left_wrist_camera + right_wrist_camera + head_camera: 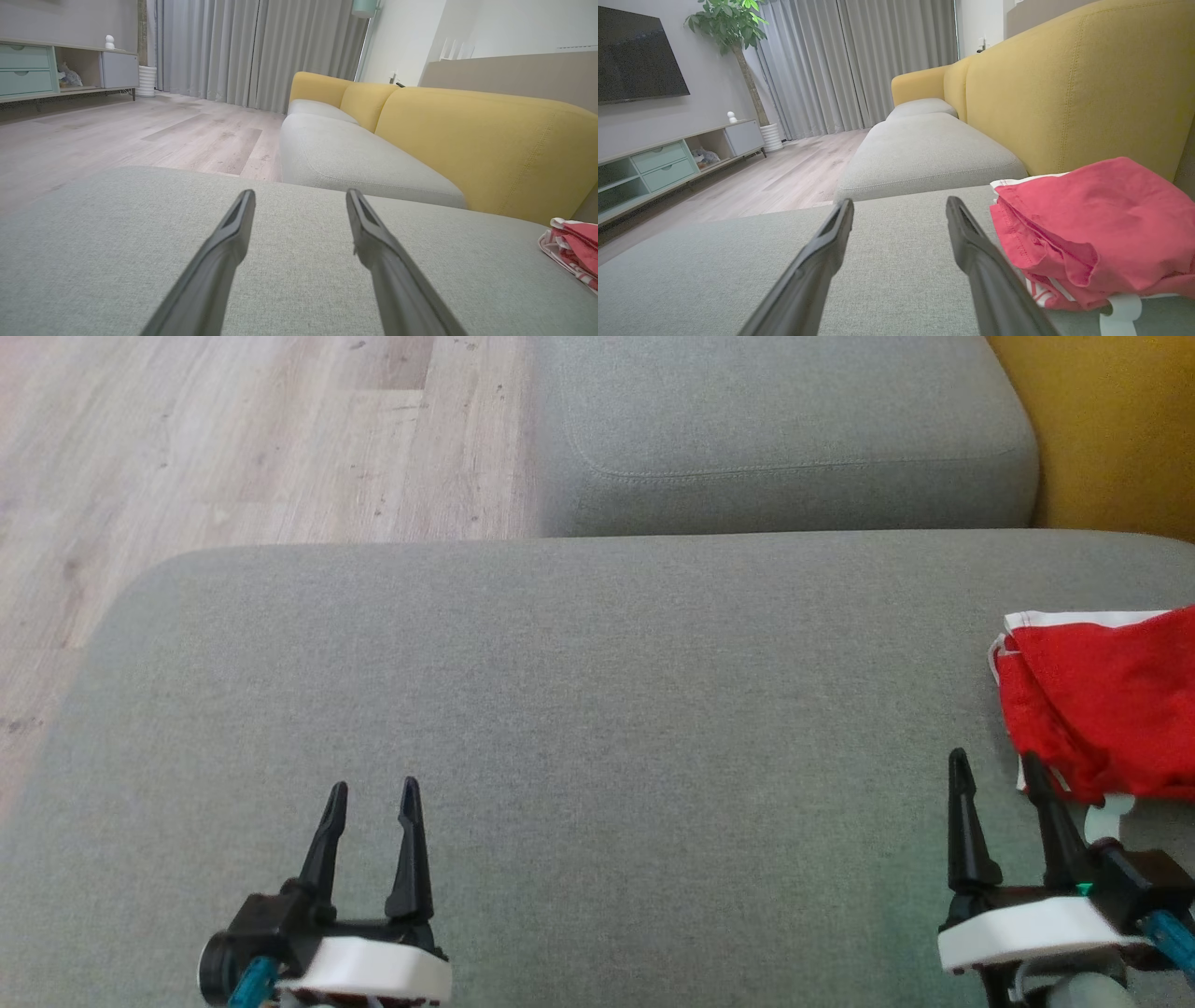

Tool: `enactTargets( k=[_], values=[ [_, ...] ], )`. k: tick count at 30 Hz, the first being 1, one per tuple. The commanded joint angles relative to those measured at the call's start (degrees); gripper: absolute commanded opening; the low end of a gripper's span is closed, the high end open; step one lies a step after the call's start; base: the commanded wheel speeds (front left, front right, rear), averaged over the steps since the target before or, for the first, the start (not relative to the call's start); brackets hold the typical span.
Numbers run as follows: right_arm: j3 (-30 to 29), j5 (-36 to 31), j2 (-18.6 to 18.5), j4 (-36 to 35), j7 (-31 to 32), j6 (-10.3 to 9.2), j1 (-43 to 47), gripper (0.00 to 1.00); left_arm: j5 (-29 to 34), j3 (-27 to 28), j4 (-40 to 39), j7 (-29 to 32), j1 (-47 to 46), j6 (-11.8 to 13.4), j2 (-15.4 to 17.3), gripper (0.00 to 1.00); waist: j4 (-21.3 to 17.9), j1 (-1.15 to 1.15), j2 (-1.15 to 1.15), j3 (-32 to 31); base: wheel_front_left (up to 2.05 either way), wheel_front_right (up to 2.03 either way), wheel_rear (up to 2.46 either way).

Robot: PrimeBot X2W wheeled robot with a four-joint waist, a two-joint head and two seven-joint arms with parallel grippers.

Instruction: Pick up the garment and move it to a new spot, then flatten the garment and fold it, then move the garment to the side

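Observation:
The garment (1106,705) is red with white trim, folded into a bundle at the right edge of the grey seat cushion (579,709). It appears at the right of the right wrist view (1092,233) and at the far right edge of the left wrist view (574,249). My right gripper (994,765) stands open just left of the garment's near corner, nothing between its fingers (822,252). My left gripper (372,791) is open over bare cushion at the lower left, far from the garment, fingers (373,238) apart.
A second grey cushion (794,429) lies beyond a seam, with the yellow backrest (1111,429) to the right. Wooden floor (233,429) lies past the cushion's left and far edges. A TV cabinet (668,158) and plant (738,28) stand across the room.

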Motion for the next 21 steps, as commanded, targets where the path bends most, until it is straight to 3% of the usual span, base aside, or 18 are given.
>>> enactTargets(
  k=[1, 21],
  values=[
    [1.5, 0.0, -0.3, -2.1, -0.7, -0.04, -1.5, 1.00, 0.5, 2.2, -2.1, -0.5, -1.8, 0.5, 0.0, 1.00, 0.0, 0.00, 0.00, 0.0, 0.00, 0.00, 0.00],
    [2.3, -0.2, -0.3, -2.2, -0.7, -0.04, -1.5, 1.00, -1.1, 2.5, -0.9, -0.5, -1.7, 0.8, 0.0, 1.00, -0.2, 0.00, 0.00, -0.1, 0.00, 0.00, 0.00]
  ],
)
